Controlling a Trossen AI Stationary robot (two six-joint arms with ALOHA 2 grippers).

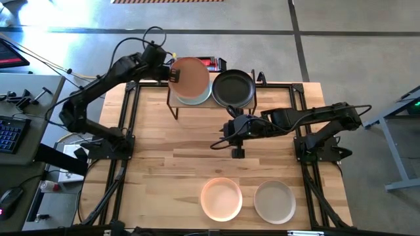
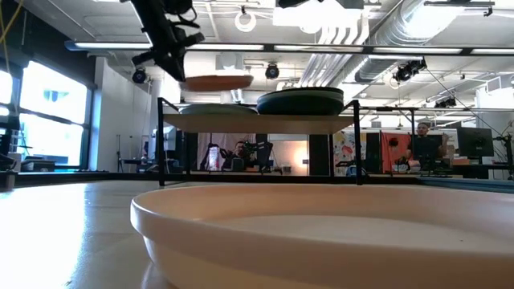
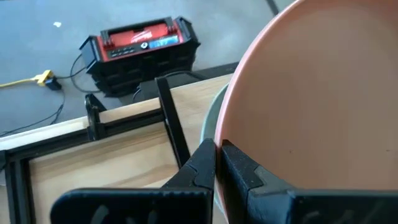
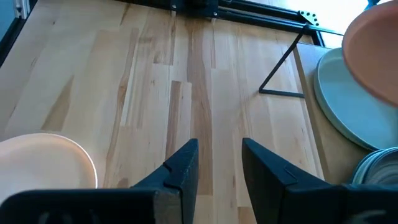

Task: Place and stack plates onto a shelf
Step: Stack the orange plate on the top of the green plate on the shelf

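near edge plates: a peach-pink plate [image 1: 221, 198] and a beige plate [image 1: 274, 202] lie flat side by side on the table [image 1: 157, 164], apart from each other.
right gripper: right gripper [image 1: 237, 149] hangs over bare wood at mid table, fingers apart with nothing between them, well clear of every plate.
shelf: the shelf [image 1: 176, 105] stands at the far side of the table; a black plate [image 1: 233, 88] tops a stack on its right half, a pale green plate [image 1: 194, 99] lies on its left half.
left gripper: left gripper [image 1: 172, 72] is clamped on the rim of a peach plate [image 1: 190, 77], held just above the pale green plate.
beyond the table: a red-and-black box [image 3: 142, 46] sits on the floor.
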